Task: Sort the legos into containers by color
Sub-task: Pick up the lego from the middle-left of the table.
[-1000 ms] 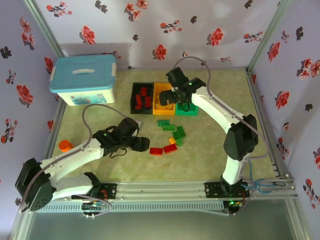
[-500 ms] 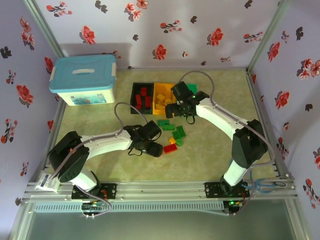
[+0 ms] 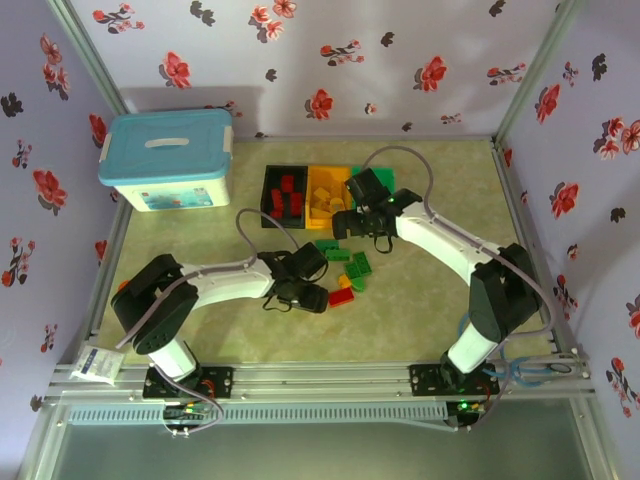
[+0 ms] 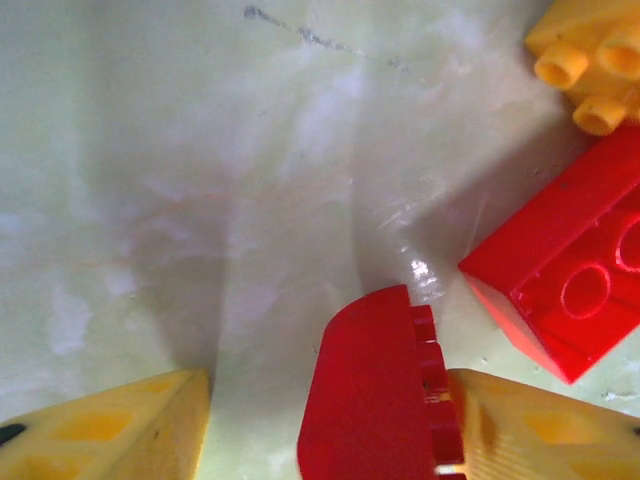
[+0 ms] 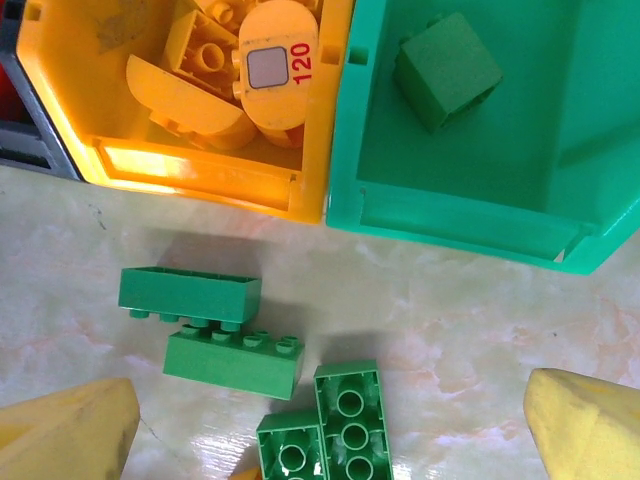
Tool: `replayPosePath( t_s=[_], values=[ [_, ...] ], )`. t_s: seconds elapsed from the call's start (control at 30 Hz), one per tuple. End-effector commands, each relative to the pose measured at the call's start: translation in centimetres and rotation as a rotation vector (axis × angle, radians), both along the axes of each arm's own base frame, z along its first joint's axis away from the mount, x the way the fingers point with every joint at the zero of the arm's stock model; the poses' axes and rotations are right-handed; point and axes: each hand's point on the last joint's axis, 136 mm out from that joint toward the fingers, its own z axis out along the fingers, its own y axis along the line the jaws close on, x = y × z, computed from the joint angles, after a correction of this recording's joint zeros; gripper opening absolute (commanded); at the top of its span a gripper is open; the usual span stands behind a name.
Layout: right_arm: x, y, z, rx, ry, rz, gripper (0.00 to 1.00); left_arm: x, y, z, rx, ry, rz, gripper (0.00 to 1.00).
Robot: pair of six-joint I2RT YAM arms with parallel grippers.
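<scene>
Several loose bricks (image 3: 346, 268) lie bunched on the table (image 3: 430, 310) just in front of the bins, the green ones nearest the bins and the red and orange ones on the near side. One red brick (image 4: 365, 400), rounded at one end, stands between the fingers of the left claw (image 4: 325, 400). It touches the right finger, but bare table shows between it and the left finger, so the claw is parted and grips nothing. A second red brick (image 4: 560, 290) and an orange piece (image 4: 585, 60) lie close on the right (tight quarters there, free surface on the other side).

The black bin (image 3: 283, 223), orange bin (image 5: 200, 170) and green bin (image 5: 450, 215) stand wall to wall in a row. The green bin holds one green brick (image 5: 447, 68). The right claw (image 5: 332, 400) hangs spread wide and empty over the green bricks (image 5: 232, 362), just short of the seam between the orange and green bins.

The left arm lies low, its forearm stretched rightward from a folded elbow. The right arm reaches from its elbow toward the far left. Right of the cluster the table is bare out to the side rail (image 3: 534, 250). A lidded storage box (image 3: 165, 160) sits in the far left corner.
</scene>
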Motion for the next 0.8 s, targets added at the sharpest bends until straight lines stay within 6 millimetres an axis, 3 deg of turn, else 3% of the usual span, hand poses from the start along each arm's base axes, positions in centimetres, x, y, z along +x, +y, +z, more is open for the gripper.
replayPosePath(
  t_s=[0.0, 0.13, 0.53, 0.77],
  values=[
    [0.1, -0.5, 1.1, 0.017, -0.035, -0.024, 0.99, -0.4, 0.2, -1.4, 0.038, 0.041, 0.021, 0.56],
    [-0.1, -0.7, 0.7, 0.019, -0.033, -0.032, 0.99, -0.3, 0.2, -1.4, 0.044, 0.038, 0.024, 0.5],
    [-0.6, -0.8, 0.0, 0.036, -0.019, -0.039, 0.99, 0.9, 0.5, 0.4, 0.07, -0.022, 0.019, 0.2],
    [-1.3, -1.3, 0.3, 0.041, -0.024, -0.042, 0.99, 3.4, 2.0, 3.1, 0.047, -0.069, 0.083, 0.16]
  ],
)
